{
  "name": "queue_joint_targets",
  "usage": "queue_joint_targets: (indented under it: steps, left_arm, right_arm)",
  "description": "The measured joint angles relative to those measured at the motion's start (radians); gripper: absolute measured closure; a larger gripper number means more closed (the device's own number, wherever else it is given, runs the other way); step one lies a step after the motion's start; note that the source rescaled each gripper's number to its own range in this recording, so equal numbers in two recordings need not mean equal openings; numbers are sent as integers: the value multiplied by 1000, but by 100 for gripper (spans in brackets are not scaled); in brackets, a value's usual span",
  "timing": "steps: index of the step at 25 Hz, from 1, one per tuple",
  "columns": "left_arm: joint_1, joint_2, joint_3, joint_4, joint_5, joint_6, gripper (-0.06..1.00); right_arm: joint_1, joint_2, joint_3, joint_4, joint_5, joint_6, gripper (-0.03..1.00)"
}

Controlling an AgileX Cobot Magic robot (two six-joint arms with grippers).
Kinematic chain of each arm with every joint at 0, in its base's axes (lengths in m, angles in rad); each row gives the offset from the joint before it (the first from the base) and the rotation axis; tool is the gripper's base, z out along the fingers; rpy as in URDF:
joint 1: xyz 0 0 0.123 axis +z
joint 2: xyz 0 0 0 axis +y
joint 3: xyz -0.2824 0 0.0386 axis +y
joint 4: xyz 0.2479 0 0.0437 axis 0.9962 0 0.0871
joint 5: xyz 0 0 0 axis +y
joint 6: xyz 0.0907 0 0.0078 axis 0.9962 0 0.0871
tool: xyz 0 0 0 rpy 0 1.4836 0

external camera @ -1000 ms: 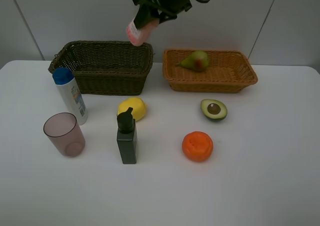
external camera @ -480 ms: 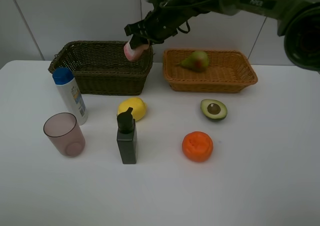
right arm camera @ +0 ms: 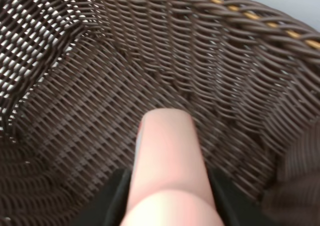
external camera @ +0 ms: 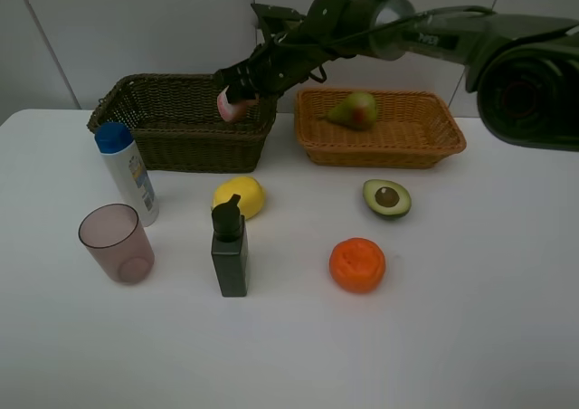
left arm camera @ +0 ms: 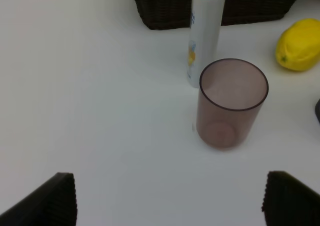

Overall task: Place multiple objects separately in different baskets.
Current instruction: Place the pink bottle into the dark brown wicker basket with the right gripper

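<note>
The right arm (external camera: 434,40) stretches across and slants down over the right end of the deep, rectangular, dark brown wicker basket (external camera: 194,147). At its tip the right gripper (external camera: 239,94) is clamped on the smooth, rounded pink bottle (external camera: 227,108), which sticks out past the jaws, tilted down into the basket's tightly woven inside. Well in front of the basket, the left gripper (left arm camera: 175,206) hangs with jaws spread wide, holding nothing.

A white table (external camera: 470,337) stands before a pale grey panelled wall (external camera: 136,20).
</note>
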Motion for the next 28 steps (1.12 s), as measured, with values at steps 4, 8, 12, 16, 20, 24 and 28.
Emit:
queue_joint_targets:
  steps: [4, 8, 12, 16, 20, 24, 28]
  left_arm:
    - [0, 0, 0, 0, 0, 0, -6]
    - [0, 0, 0, 0, 0, 0, -6]
    - [0, 0, 0, 0, 0, 0, -6]
    - [0, 0, 0, 0, 0, 0, -6]
    - [0, 0, 0, 0, 0, 0, -6]
    - [0, 0, 0, 0, 0, 0, -6]
    - [0, 0, 0, 0, 0, 0, -6]
  right_arm:
    - [19, 8, 0, 0, -34, -1, 97]
    - [20, 17, 0, -23, -58, -2, 97]
    - [20, 33, -1, -69, -69, -3, 97]
    - [20, 37, -1, -90, -71, -3, 97]
    - [20, 37, -1, -90, -81, -3, 97]
    - [20, 37, -1, -90, -90, -3, 97]
    - [20, 37, -1, -90, -94, -3, 97]
